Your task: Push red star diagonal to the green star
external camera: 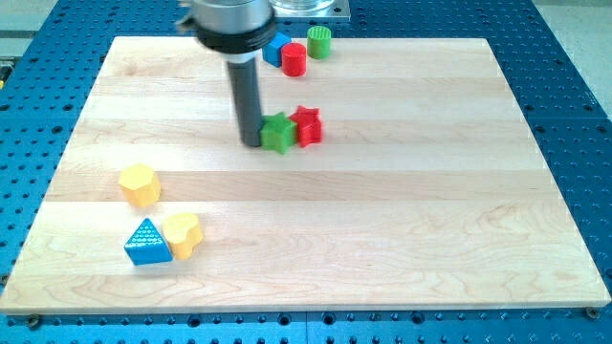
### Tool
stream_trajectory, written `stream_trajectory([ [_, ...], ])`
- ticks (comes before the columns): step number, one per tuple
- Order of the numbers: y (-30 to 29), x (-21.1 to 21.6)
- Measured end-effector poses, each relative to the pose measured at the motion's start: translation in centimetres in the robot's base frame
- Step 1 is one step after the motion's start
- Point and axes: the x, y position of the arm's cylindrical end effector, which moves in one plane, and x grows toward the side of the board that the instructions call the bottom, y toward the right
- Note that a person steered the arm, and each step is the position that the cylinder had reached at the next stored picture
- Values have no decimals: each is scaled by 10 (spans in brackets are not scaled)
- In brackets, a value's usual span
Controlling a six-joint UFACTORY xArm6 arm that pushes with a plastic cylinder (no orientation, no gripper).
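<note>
The red star (pixel 308 125) lies on the wooden board (pixel 382 210) a little above its middle. The green star (pixel 278 133) lies right against the red star's left side, slightly lower. My tip (pixel 251 143) stands at the green star's left edge, touching it or nearly so. The dark rod rises from there to the view's top.
A red cylinder (pixel 294 59), a green cylinder (pixel 318 42) and a blue block (pixel 276 48) cluster at the board's top edge. A yellow hexagon (pixel 140 183), a blue triangle (pixel 146 242) and a yellow heart (pixel 183 235) lie at the lower left.
</note>
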Motion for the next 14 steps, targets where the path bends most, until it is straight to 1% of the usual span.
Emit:
stream_trajectory([
  [1,44,-7],
  [2,48,11],
  [3,79,11],
  [4,81,26],
  [5,108,34],
  [6,115,-4],
  [7,130,-29],
  [8,158,-52],
  [9,189,-62],
  [10,195,-47],
  [11,243,-71],
  [12,259,-124],
  [13,270,-107],
  [14,241,-89],
])
